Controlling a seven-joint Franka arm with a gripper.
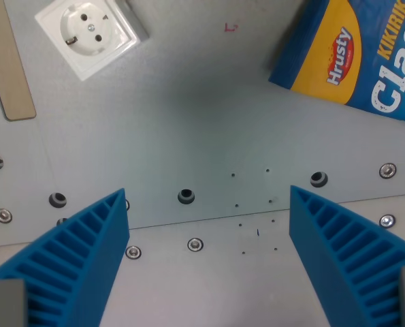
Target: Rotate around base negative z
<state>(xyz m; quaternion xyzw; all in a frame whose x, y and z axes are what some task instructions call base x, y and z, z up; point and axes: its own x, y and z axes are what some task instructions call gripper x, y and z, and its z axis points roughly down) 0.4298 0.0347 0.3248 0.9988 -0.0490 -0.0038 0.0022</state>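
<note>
The claw point(205, 262) is seen spread wide and empty above the grey worktop point(188, 122), a wall socket point(90, 30) and Hrusty snack bag point(362, 54) beyond. No thing is handled; rotation progress cannot be judged.

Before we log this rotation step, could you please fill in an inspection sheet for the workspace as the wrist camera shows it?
Surface: grey metal plate with bolts and holes, a seam running across near the fingers.
Job's things: nothing seen; the task names no object.
Clutter: white socket at the wrist view's upper left; wooden strip along the left edge; blue and yellow snack bag at the upper right, partly cut off.
Grippers: gripper open, blue ribbed fingers apart, holding nothing.
Cables: nothing seen.
Surroundings: nothing seen beyond the plate.
</note>
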